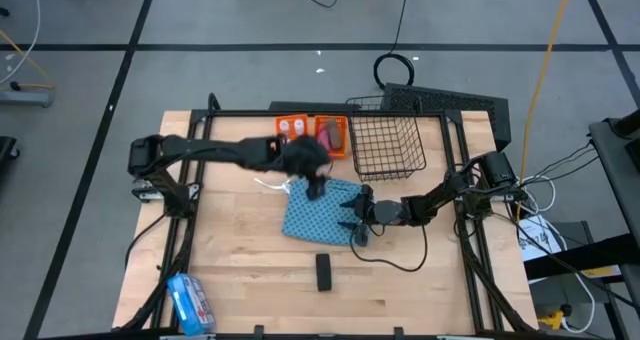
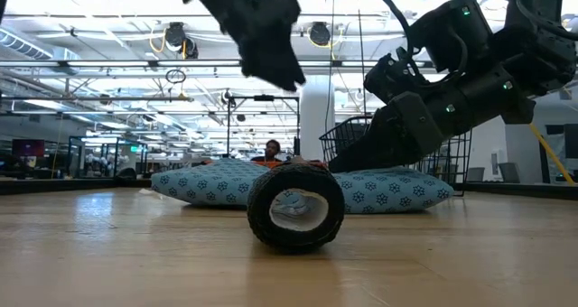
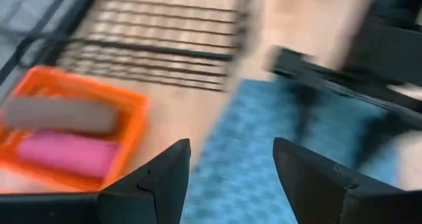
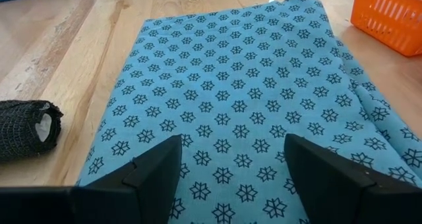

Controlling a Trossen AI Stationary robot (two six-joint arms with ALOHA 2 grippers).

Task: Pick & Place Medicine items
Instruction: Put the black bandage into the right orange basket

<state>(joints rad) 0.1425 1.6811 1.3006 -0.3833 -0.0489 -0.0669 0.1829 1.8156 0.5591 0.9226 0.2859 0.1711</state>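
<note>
Left gripper (image 1: 316, 187) hangs above the far edge of the blue patterned cloth (image 1: 318, 210), jaws apart, holding nothing. Right gripper (image 1: 350, 218) sits low at the cloth's right edge, jaws spread wide, empty. Orange tray (image 3: 128, 128) beside the wire basket (image 1: 388, 140) holds the pink tube (image 3: 69, 151) and brown piece (image 3: 62, 114). Black bandage roll (image 1: 323, 271) lies on the table (image 1: 240, 270), near side of cloth. Blue-white packet (image 1: 190, 302) at front-left corner.
</note>
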